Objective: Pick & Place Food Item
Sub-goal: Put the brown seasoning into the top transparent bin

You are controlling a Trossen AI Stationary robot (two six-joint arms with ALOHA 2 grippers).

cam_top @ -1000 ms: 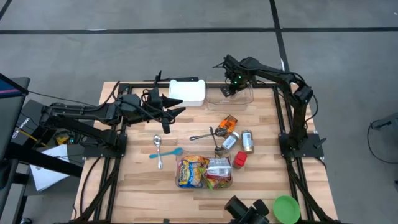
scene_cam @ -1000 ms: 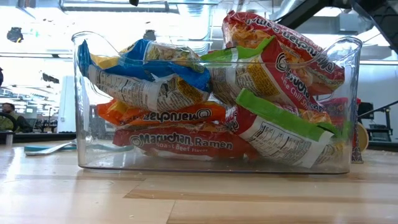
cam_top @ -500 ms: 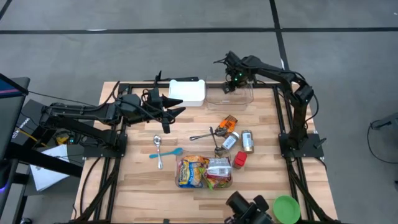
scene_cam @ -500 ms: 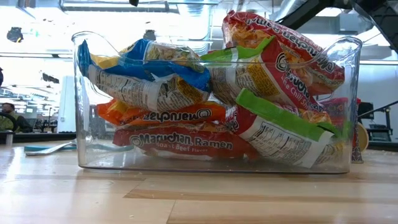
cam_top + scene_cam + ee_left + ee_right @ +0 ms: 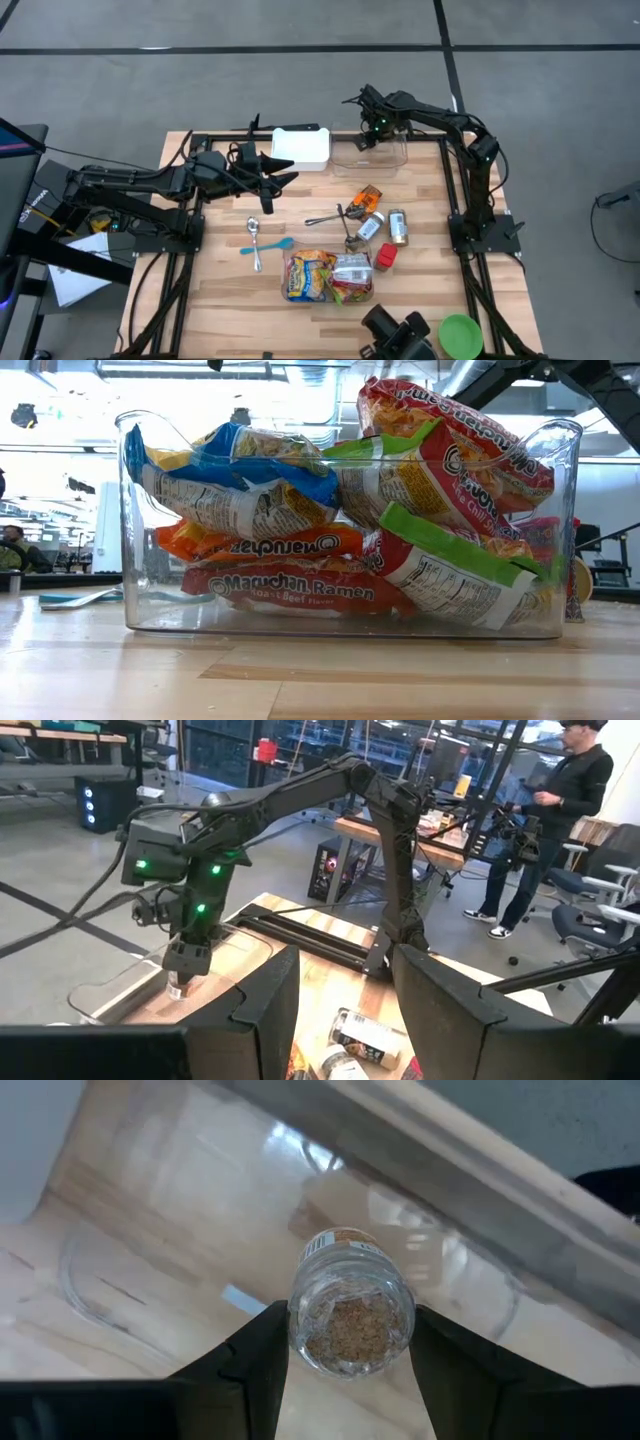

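R pincer (image 5: 347, 1342): clamped on a small spice jar (image 5: 351, 1312); in my right wrist view both fingers sit against the jar's sides, grainy brown fill showing through the glass end facing the cam.
Jar position: at the far right of the surface, hanging inside/over the clear bin (image 5: 368, 154). The left wrist view shows the R pincer pointing down with the jar's lower end close to the bin floor; can't tell if it's touching.
Jar axis: roughly vertical, in line w/ the pincer's own pointing direction, so the jar lies straight below the fingers, not off to a side.
Key relation: jar is directly over bin floor, bin walls around it on all sides. I judge the next move is a short drop or set-down, then release. No sideways travel needed.
Nearer arm: R arm by far; it's already there.
L pincer (image 5: 283, 181): waiting mid-left of the surface, just near of the white container (image 5: 301, 146), well apart from the bin. Fingers parted, nothing between them.
Risk (my guess): tall narrow jar may tip on release if it's let go above the floor instead of resting on it.
Other items: spoons, cans, packets, ramen bin toward the near side, not in the way.
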